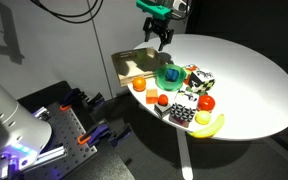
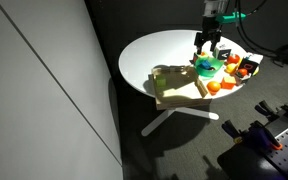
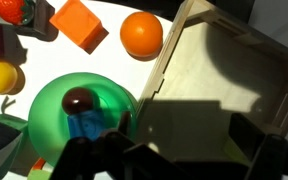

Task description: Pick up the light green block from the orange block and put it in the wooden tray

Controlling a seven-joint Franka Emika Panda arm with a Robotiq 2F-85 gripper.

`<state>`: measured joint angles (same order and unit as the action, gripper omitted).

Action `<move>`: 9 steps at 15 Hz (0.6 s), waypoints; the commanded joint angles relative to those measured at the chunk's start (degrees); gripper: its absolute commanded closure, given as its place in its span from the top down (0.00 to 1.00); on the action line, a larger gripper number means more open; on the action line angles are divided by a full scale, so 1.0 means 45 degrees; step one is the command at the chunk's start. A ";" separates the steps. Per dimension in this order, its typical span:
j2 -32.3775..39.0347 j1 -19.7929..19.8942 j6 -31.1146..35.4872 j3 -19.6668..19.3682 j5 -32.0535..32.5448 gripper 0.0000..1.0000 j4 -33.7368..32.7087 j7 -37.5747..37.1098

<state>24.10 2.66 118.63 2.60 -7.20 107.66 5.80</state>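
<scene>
Searching every view turns up a light green block: the orange block [image 3: 79, 22] lies bare (so the lift seems done), and the tray [image 3: 234, 60] shows the green block on its visible floor. The claw [image 1: 161, 43] hangs spread wide, seemingly empty, over the tray's edge beside the bowl [image 3: 54, 110].
</scene>
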 commanded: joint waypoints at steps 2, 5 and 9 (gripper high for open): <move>-0.1324 0.0064 -0.0126 -0.0342 0.0044 1.00 0.1454 0.0021; -0.1986 0.0007 0.0545 -0.0537 0.0164 1.00 0.2288 -0.0062; -0.2985 -0.0039 0.1762 -0.0687 0.0289 1.00 0.3496 -0.0145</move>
<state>15.67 2.72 122.94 0.03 -7.08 118.04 5.79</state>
